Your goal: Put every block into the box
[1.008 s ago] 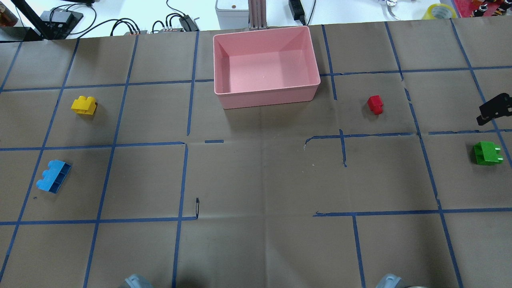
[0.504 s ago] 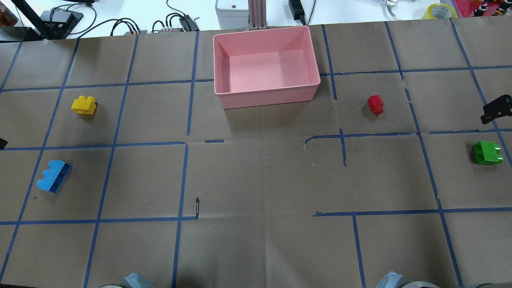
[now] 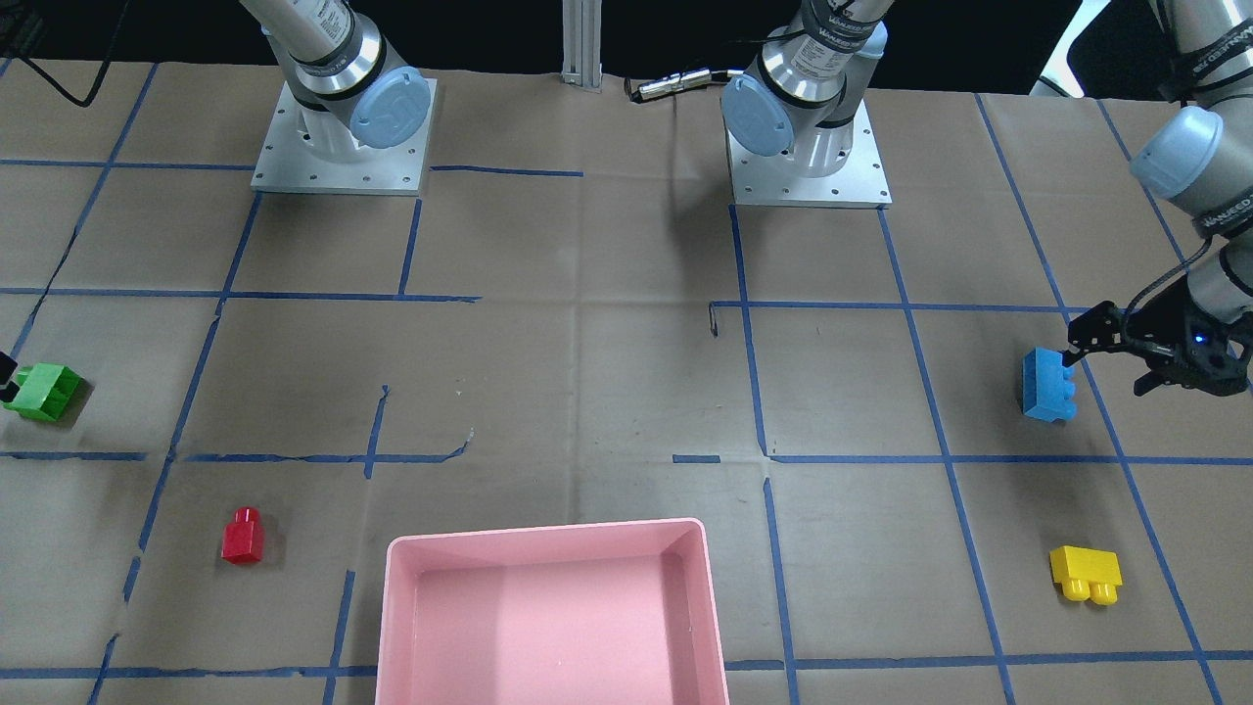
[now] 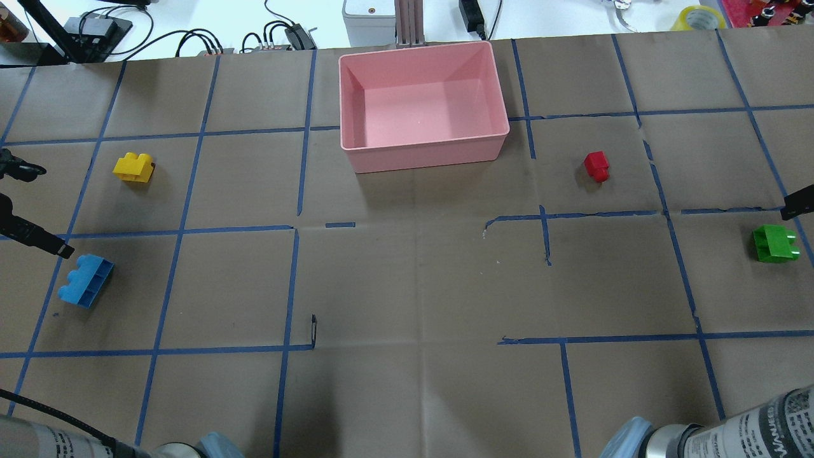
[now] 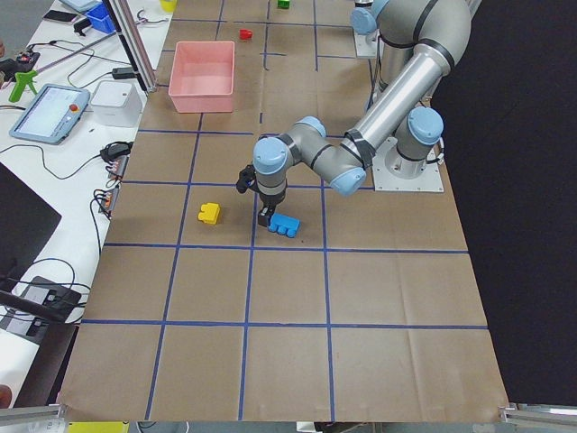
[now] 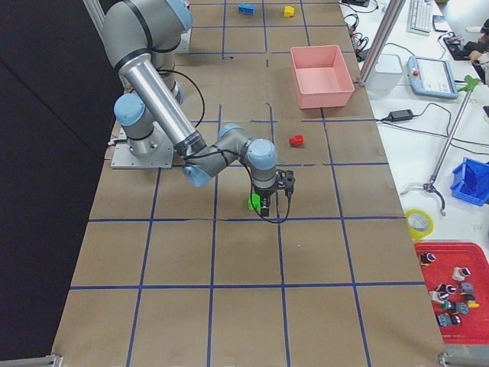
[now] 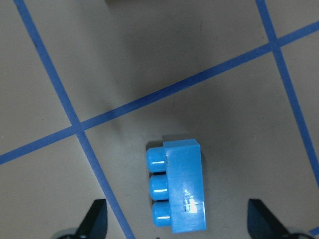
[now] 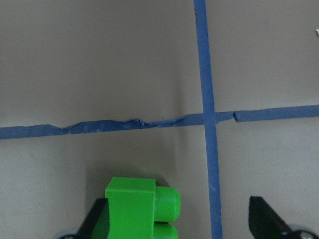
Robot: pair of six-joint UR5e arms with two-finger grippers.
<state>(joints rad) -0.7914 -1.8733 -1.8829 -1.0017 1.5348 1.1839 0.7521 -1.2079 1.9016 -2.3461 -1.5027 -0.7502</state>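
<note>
The pink box point(image 4: 423, 156) stands empty at the table's far middle. The blue block point(image 4: 86, 280) lies on its side at the left, the yellow block point(image 4: 133, 168) beyond it. My left gripper point(image 4: 54, 210) is open and empty, hovering just above the blue block point(image 7: 177, 199), which shows between its fingertips point(image 7: 94, 219). The red block point(image 4: 596, 166) lies right of the box. The green block point(image 4: 776, 243) lies at the far right. My right gripper point(image 6: 267, 202) is open and empty over it, with one finger point(image 4: 798, 205) at the view's edge and the green block point(image 8: 139, 209) beside a fingertip point(image 8: 264, 219).
Brown paper with a blue tape grid covers the table point(image 4: 413, 286). Both arm bases point(image 3: 338, 147) stand at the near edge. Cables and a control unit point(image 4: 369, 19) lie behind the box.
My left gripper has come in from the left edge to just beyond the blue block. My right gripper has slid right and nearer the green block. No block has moved.
</note>
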